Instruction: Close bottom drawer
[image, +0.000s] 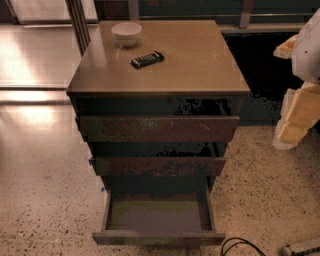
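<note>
Speckled flooring is being shown around a dark cabinet (159, 129) in the camera view. On its top surface (200, 65), a white bowl (126, 33) and a dark bar-shaped object (147, 59) are resting toward 11 o'clock, away from the work. The bottom drawer (158, 238) is being presented wide open at 6 o'clock, its grey-green floor exposed, so a push on its front is probably being called for. The gripper (299, 112) is being seen at 3 o'clock, well apart from the drawer, likely because no approach is being made yet; it is spread fully open.
</note>
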